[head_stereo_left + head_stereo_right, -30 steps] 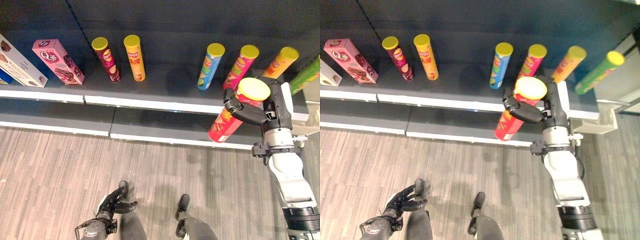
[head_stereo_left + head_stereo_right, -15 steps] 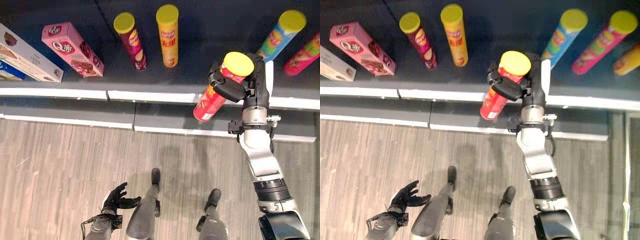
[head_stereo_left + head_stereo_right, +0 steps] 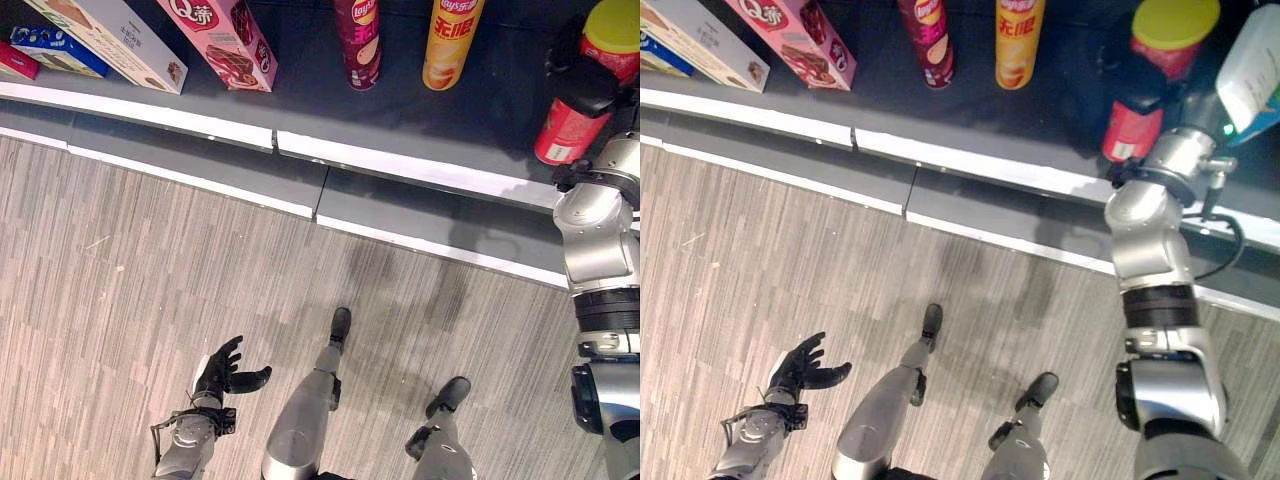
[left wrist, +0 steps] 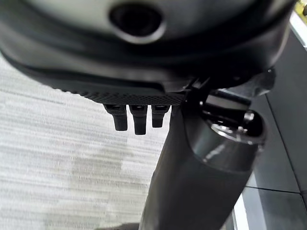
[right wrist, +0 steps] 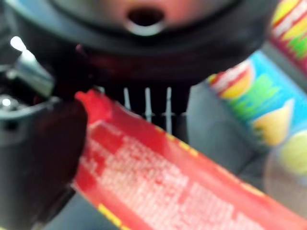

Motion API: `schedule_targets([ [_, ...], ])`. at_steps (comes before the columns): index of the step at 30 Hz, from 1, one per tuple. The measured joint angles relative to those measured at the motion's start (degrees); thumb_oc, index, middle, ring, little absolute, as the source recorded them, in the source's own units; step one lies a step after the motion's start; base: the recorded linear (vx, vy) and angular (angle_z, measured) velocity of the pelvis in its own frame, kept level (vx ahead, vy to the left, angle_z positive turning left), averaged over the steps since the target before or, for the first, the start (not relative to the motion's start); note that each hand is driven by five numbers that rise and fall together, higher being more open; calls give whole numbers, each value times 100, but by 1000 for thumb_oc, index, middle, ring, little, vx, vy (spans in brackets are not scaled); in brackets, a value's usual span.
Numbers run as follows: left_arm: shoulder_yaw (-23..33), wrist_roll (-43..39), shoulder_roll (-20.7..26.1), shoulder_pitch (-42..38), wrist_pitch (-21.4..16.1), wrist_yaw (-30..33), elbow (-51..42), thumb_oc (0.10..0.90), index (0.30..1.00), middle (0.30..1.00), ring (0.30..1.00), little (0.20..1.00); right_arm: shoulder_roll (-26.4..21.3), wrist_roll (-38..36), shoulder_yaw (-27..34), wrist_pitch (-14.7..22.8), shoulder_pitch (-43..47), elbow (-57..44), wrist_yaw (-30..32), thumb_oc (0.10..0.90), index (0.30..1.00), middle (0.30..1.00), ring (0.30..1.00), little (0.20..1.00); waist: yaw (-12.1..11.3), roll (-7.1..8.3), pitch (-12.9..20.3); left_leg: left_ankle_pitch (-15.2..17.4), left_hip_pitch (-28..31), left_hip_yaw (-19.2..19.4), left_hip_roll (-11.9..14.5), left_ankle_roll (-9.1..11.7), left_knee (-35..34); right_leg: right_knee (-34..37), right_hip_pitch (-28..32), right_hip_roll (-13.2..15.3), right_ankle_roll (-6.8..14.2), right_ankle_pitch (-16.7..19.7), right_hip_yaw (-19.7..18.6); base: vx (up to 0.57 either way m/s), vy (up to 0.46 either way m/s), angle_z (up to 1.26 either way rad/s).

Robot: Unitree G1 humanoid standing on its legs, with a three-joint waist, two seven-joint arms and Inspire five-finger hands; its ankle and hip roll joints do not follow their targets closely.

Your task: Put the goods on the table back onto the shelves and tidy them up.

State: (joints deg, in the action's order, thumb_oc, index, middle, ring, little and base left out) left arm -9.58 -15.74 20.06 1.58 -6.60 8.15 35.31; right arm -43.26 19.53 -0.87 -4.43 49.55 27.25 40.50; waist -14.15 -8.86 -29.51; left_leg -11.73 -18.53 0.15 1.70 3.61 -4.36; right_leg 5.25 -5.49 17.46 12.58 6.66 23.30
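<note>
My right hand is curled round a red chip can with a yellow lid, held upright over the dark shelf at the right. The right wrist view has the red can lying across the palm, with a blue can behind it. Down by the floor at the lower left hangs my left hand, fingers spread and holding nothing.
On the shelf stand a maroon can and an orange can. A pink box, a white box and a blue box lie at the left. White shelf edges run above the wooden floor.
The camera has swung down and left, so the shelf sits higher in view. My right hand still grips the red can, now near the top right corner.
</note>
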Motion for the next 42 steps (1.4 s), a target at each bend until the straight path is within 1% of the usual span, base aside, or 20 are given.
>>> schedule_targets([
  [2,2,0,46,14,5,0,16,800,900,900,900,900,-68,-24,27,0,0,-48,121,400,300,300,300,300,50,-8,5,-45,-155,-20,-14,-14,2,0,-138,5,-2,4,2,23,-16,5],
  [6,2,0,48,15,-6,-1,-13,800,900,900,900,900,-71,-82,-12,-3,197,-48,124,400,300,300,300,300,31,-32,12,-47,-221,-31,-73,-18,4,1,-201,66,5,8,7,9,-5,2],
  [8,6,0,62,12,-29,-1,-23,800,900,900,900,900,-100,-89,-101,-5,375,-48,131,400,300,300,300,300,6,-57,16,-49,-267,-40,-109,-20,4,1,-234,103,7,9,18,25,3,5],
  [9,7,0,65,12,-54,-1,-51,800,900,900,900,900,-129,-97,-112,-5,410,-48,141,400,300,300,300,300,-52,-72,21,-48,-274,-43,-134,-20,4,1,-238,126,8,8,22,39,4,11],
  [10,6,0,65,10,-58,-2,-101,800,900,900,900,900,-155,-144,-112,-5,480,-48,208,400,300,300,300,300,-76,-148,19,-48,-292,-63,-172,-20,2,1,-231,159,8,8,49,45,0,12],
  [11,7,1,65,10,-59,-1,-120,800,900,900,900,900,-153,-194,-111,-4,503,-48,247,400,300,300,300,300,-89,-192,31,-48,-303,-67,-191,-21,1,1,-231,180,9,8,72,59,-18,11],
  [13,-1,0,66,11,-60,5,-119,800,900,900,900,900,-94,-276,-66,-5,503,-77,329,400,300,300,300,300,-97,-209,42,-48,-306,-90,-192,-21,1,1,-224,179,11,6,97,36,-19,4],
  [16,-164,2,65,8,-60,3,-155,800,900,900,900,900,-41,-435,-15,-6,502,-98,487,400,300,300,300,300,-91,-212,45,-48,-325,-111,-189,-20,1,1,-230,167,14,4,128,18,-19,4],
  [30,-169,7,66,7,-64,4,-180,800,900,900,900,900,-41,-536,31,-10,512,-79,854,400,300,300,300,300,-107,-235,60,-61,-443,-177,-197,-37,18,1,-304,160,14,4,168,1,-3,1],
  [36,-172,8,66,8,-63,15,-197,800,900,900,900,900,-38,-666,88,-14,513,-79,990,400,300,300,300,300,-119,-298,103,-62,-445,-183,-199,-38,18,1,-304,162,15,4,170,0,0,0],
  [37,-171,8,66,8,-64,21,-201,800,900,900,900,900,-39,-678,144,-14,513,-79,999,582,573,573,573,573,-125,-315,115,-62,-444,-184,-199,-38,19,0,-304,162,15,4,170,0,0,0],
  [38,-171,8,66,7,-64,27,-206,800,900,900,900,900,-39,-701,153,-14,513,-79,1005,800,900,900,900,900,-125,-324,121,-62,-444,-184,-199,-39,19,0,-303,162,15,4,170,0,0,0],
  [42,-181,10,66,5,-63,27,-221,800,900,900,900,900,-39,-731,162,-14,513,-79,1016,800,900,900,900,900,-110,-338,131,-64,-443,-185,-197,-41,25,0,-299,160,15,4,170,0,0,0],
])
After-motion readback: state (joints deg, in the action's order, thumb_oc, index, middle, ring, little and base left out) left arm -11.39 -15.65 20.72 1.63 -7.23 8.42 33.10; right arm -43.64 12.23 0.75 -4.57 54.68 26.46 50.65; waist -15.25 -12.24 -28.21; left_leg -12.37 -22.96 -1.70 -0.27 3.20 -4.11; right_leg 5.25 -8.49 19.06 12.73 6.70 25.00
